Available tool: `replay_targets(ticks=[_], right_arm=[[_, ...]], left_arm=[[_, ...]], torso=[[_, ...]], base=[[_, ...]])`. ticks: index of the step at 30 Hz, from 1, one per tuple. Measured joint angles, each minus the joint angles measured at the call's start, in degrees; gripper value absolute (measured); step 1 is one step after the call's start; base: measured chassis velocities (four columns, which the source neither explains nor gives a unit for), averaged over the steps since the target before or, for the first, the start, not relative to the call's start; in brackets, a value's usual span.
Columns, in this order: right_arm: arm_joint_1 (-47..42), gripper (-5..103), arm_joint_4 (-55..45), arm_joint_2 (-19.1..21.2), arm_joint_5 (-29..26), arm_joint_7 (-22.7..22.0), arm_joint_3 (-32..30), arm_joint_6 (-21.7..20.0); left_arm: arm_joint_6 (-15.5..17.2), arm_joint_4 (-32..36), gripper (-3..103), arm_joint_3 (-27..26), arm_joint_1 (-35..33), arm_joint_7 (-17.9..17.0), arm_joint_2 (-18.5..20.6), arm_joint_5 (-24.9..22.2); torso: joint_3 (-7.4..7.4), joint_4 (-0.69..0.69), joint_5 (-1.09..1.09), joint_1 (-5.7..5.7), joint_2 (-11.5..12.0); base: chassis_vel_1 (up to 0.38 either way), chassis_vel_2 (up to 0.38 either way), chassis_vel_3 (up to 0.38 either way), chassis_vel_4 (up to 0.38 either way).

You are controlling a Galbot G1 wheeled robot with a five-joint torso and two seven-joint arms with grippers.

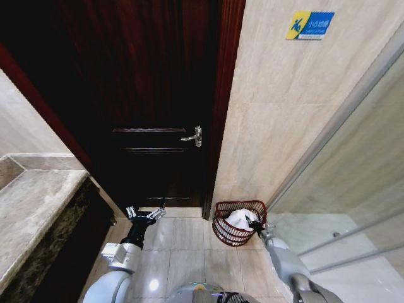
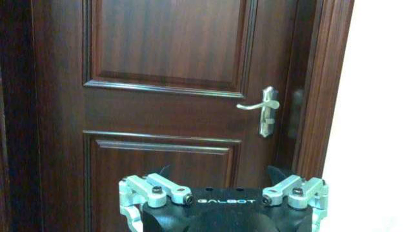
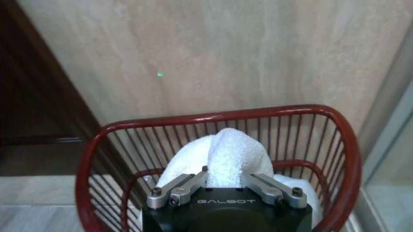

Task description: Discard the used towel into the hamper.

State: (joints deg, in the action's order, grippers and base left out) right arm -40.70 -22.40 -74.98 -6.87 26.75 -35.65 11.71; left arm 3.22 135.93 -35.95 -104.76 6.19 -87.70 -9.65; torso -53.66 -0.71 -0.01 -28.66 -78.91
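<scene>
White towel (image 3: 226,154) inside red hamper (image 3: 96,140)

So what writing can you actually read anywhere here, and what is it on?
"GALBOT": on the black body of the left gripper.
"GALBOT": on the black body of the right gripper, which holds the white towel over the hamper.
Blue and yellow wall sign: characters too small to read.
</scene>
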Motion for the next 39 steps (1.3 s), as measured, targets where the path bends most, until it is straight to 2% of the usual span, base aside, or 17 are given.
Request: replay_targets(ticks=[7,24,26,29,31,34,35,37,38,39], right_arm=[[-0.01,5,-1.26,-1.06,-1.92,-0.93,0.19,0.48],[-3.17,5,-2.3,-0.7,0.56,1.29,-1.84,0.0],[-3.61,5,-2.31,-0.71,1.15,1.89,-1.94,-0.55],[-3.7,5,-2.35,-0.69,2.29,2.16,-2.25,-1.62],[-3.71,5,-2.26,-0.68,3.43,2.17,-2.62,-3.03],[-3.92,5,-2.1,-0.6,4.4,2.07,-3.04,-3.83],[-4.12,5,-2.02,-0.59,5.43,2.09,-3.41,-4.01],[-4.36,5,-1.89,-0.61,6.6,2.14,-3.87,-4.02],[-4.69,2,-1.85,-0.61,7.54,2.14,-4.27,-4.02],[-4.69,2,-1.85,-0.61,7.54,2.14,-4.27,-4.02]], left_arm=[[0.0,0.0,100,0.0,0.0,0.0,0.0,0.0],[0.0,0.0,100,0.0,0.0,0.0,0.0,0.0],[0.0,0.0,100,0.0,-0.01,0.0,0.0,0.0],[0.0,0.0,100,0.0,0.0,0.0,0.0,0.0],[0.0,0.0,100,0.0,0.0,0.0,0.0,0.0],[0.0,0.0,100,0.0,0.0,0.0,0.01,0.0],[0.0,0.0,100,0.0,0.0,0.0,0.0,0.0],[0.0,0.0,100,0.0,0.0,0.0,0.0,0.0],[0.0,0.0,100,0.0,0.0,0.0,0.0,0.0],[0.0,0.0,100,0.0,0.0,0.0,0.0,0.0]], torso=[[0.0,0.01,0.01,0.0,0.0],[0.01,-0.02,0.0,0.03,-0.01],[0.0,0.0,0.04,0.02,-0.01],[0.0,0.0,-0.03,0.0,0.0],[-0.01,0.01,0.04,-0.01,0.0],[0.0,-0.04,-0.07,0.0,-0.01],[0.0,0.0,0.03,-0.01,0.0],[-0.01,0.01,0.07,-0.02,0.0],[-0.01,-0.01,-0.04,-0.02,0.0],[-0.01,-0.01,-0.04,-0.02,0.0]], base=[[0.0,0.0,0.0,0.0],[-0.028,0.032,0.026,-0.031],[-0.154,0.154,0.178,-0.149],[-0.183,0.193,0.189,-0.201],[-0.196,0.198,0.208,-0.202],[-0.234,0.224,0.23,-0.237],[-0.234,0.246,0.225,-0.242],[-0.233,0.241,0.225,-0.224],[-0.231,0.222,0.244,-0.207],[-0.231,0.222,0.244,-0.207]])
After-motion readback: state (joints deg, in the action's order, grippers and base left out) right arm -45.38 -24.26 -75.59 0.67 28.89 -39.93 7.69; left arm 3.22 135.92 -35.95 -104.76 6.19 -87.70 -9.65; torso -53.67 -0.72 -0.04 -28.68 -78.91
